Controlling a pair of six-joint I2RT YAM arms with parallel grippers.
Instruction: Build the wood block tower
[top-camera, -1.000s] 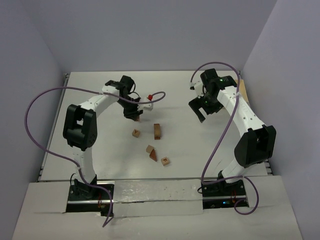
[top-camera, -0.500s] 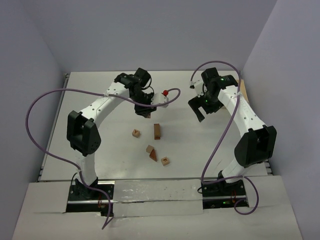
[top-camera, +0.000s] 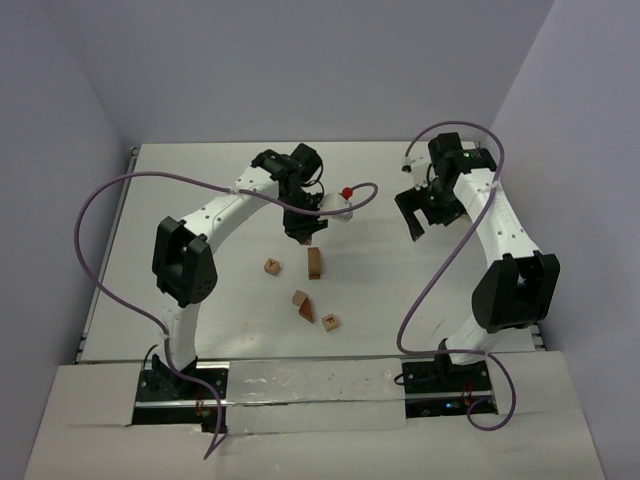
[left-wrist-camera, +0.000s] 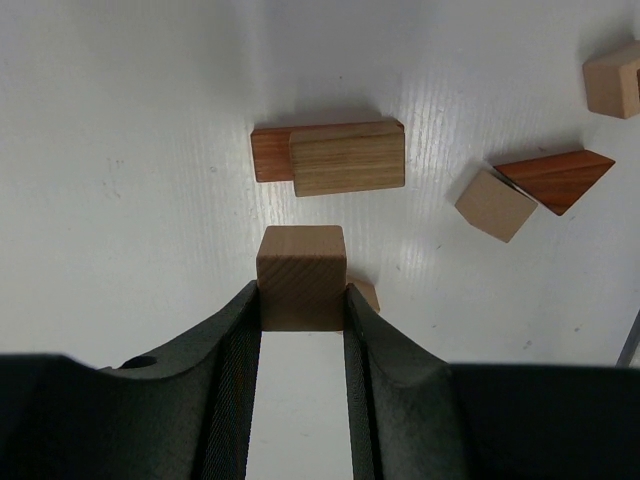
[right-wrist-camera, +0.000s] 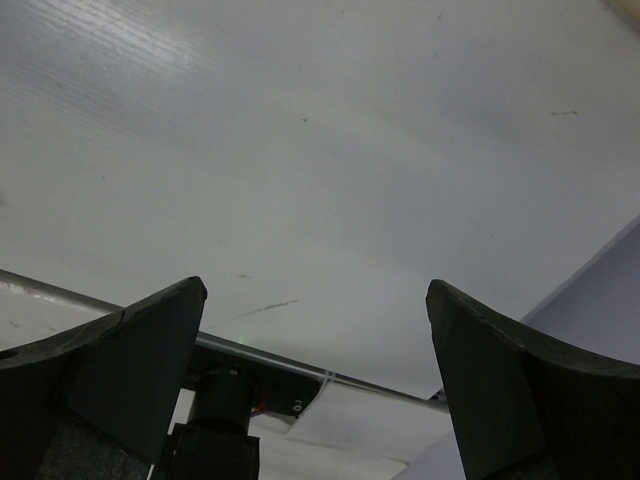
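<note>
My left gripper (top-camera: 305, 232) (left-wrist-camera: 301, 295) is shut on a tan wood cube (left-wrist-camera: 301, 277), held above the table. Just in front of it stands the wood block tower, a low stack (top-camera: 314, 262) of a tan oblong (left-wrist-camera: 348, 160) lying on a reddish-brown bar (left-wrist-camera: 268, 155). Loose wood blocks lie nearer the arm bases: a tan cube (top-camera: 271, 266), another tan cube (top-camera: 299, 298) (left-wrist-camera: 496, 204) beside a reddish-brown wedge (top-camera: 306, 311) (left-wrist-camera: 555, 177), and a lettered cube (top-camera: 330, 322) (left-wrist-camera: 612, 80). My right gripper (top-camera: 418, 215) (right-wrist-camera: 315, 300) hangs open and empty at the right, far from the blocks.
A purple cable with a red and white connector (top-camera: 345, 196) loops over the table beside my left wrist. The white table (top-camera: 200, 290) ends at a metal rail (right-wrist-camera: 300, 365) seen in the right wrist view. Grey walls enclose the back and sides.
My left arm has swung to the right with the cube in its jaws, arriving just beyond the stack. The right gripper has drifted slightly right and stays open.
</note>
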